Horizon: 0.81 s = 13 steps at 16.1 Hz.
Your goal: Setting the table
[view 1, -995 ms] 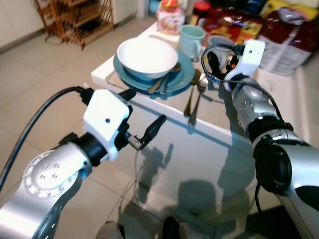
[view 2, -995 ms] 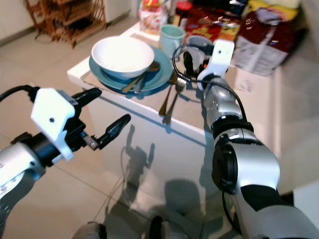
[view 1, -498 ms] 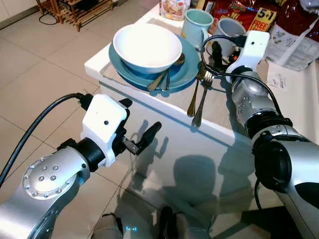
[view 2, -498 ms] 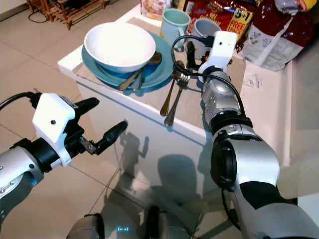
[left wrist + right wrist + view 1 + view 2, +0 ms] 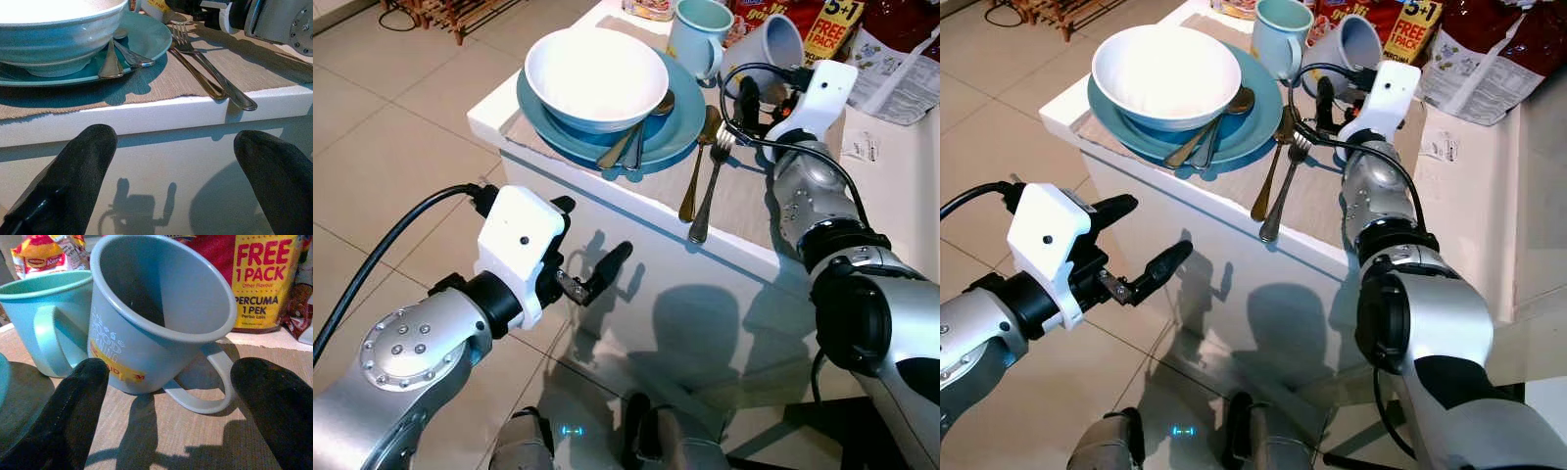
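At the top of the frame you have a white worktop (image 5: 636, 211) carrying a woven placemat (image 5: 744, 201). On the mat sits a blue plate (image 5: 680, 137) with a white bowl (image 5: 595, 76) on it; two spoons (image 5: 636, 132) lie on the plate's rim, touching the bowl's side. Just right of the plate you have a gold spoon (image 5: 697, 162) and a silver fork (image 5: 710, 186) lying side by side, handles pointing toward the worktop's near edge. Behind them stands an upright teal mug (image 5: 697, 34); beside it a grey mug (image 5: 773, 44) is tilted, its mouth facing your right gripper (image 5: 168, 382). That gripper's fingers (image 5: 73, 406) are spread apart, one on each side of the grey mug without closing on it. Red snack packets (image 5: 1410, 24) lie behind the mugs in the upper right. Your left gripper (image 5: 589, 245) hangs at the lower left, in front of the worktop's white face and above the tiled floor (image 5: 372, 147), its fingers open and holding nothing.
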Motion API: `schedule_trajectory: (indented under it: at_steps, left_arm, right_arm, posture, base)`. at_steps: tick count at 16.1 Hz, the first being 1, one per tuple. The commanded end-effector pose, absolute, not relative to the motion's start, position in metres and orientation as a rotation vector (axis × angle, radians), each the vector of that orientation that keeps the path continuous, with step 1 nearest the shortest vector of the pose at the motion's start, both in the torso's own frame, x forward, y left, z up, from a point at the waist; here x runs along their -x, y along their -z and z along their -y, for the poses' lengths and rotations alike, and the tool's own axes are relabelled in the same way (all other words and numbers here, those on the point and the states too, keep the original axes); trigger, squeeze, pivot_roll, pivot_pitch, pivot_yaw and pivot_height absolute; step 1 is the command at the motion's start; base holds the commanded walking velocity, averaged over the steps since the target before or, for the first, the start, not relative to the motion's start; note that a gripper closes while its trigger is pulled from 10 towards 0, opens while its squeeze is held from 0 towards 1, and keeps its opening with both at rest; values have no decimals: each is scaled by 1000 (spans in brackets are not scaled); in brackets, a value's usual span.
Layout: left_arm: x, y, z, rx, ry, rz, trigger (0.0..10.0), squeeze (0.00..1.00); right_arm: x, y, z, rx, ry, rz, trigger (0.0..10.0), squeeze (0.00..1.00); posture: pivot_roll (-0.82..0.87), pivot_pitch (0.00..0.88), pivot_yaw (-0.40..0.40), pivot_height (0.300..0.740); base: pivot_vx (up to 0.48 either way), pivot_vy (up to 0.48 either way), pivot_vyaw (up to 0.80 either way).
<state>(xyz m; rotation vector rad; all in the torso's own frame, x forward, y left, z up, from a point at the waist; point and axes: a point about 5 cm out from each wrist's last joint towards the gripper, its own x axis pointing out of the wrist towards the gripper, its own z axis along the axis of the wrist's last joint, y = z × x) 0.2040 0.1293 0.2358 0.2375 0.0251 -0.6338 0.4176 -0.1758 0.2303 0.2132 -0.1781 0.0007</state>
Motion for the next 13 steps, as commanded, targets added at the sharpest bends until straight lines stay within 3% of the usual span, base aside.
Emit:
schedule_trajectory:
  at_steps: [1,2,3,4,5,13]
  left_arm:
    - [-188,-246,-122,-267,680,49,10000,0]
    - [-188,-247,-122,-268,679,49,10000,0]
    - [-188,-247,-123,-269,679,50,10000,0]
    - [-188,-248,-123,-269,679,50,10000,0]
    - [-189,-248,-122,-269,679,50,10000,0]
    - [-189,-250,-122,-279,683,51,10000,0]
  right_arm:
    - [-418,-234,183,-225,14,175,10000,0]
    - [-418,-234,182,-230,8,178,10000,0]
    - [-419,-236,181,-242,-2,182,4784,0]
    - [-419,-236,181,-250,-8,185,1608,0]
    - [-419,-238,180,-260,-18,192,0,0]
    - [-419,-240,179,-294,-54,193,0,0]
  posture:
    - [189,265,-171,740]
    - [189,265,-170,740]
    - [189,265,-169,740]
    - [189,265,-169,740]
    - [189,263,-168,740]
    - [191,244,-163,740]
  base:
    - [0,0,0]
    - [0,0,0]
    - [0,0,0]
    - [0,0,0]
    - [0,0,0]
    - [0,0,0]
